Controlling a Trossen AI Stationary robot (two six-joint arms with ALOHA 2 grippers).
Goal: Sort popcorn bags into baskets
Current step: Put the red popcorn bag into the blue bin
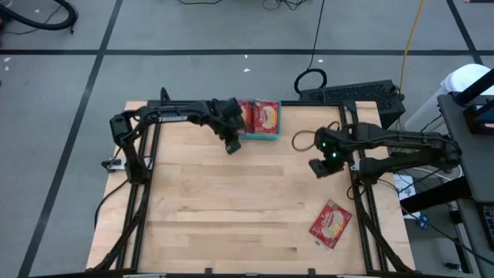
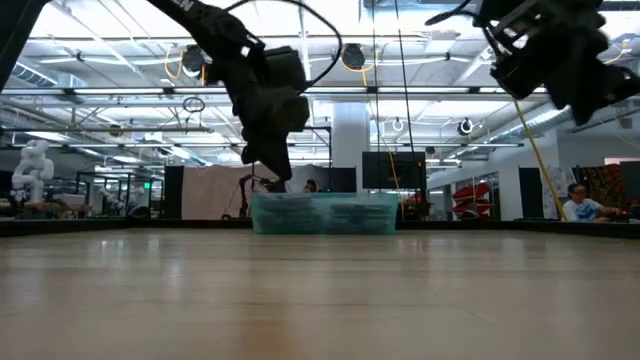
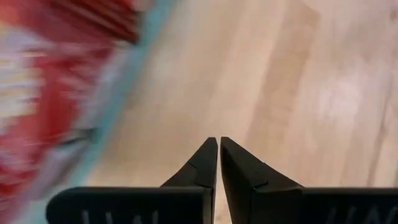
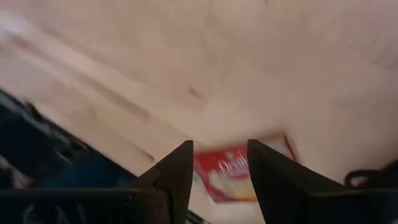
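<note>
A teal basket point(image 1: 272, 137) point(image 2: 325, 213) sits at the table's far edge, with red popcorn bags point(image 1: 261, 116) lying flat inside it. Its rim and bags blur past in the left wrist view point(image 3: 124, 74). My left gripper point(image 1: 231, 144) point(image 3: 218, 149) is shut and empty. It hangs above the wood just off the basket's near left corner point(image 2: 270, 160). One more popcorn bag point(image 1: 330, 224) point(image 4: 239, 171) lies flat near the table's right near corner. My right gripper point(image 1: 320, 166) point(image 4: 221, 158) is open, raised above the table on the far side of that bag.
A dark cable loop point(image 1: 305, 140) sticks out from my right arm's wrist above the table. A black keyboard point(image 1: 355, 94) sits beyond the far right corner. Bare wood point(image 1: 231, 208) spans the middle and near left. A person point(image 2: 577, 203) sits far behind.
</note>
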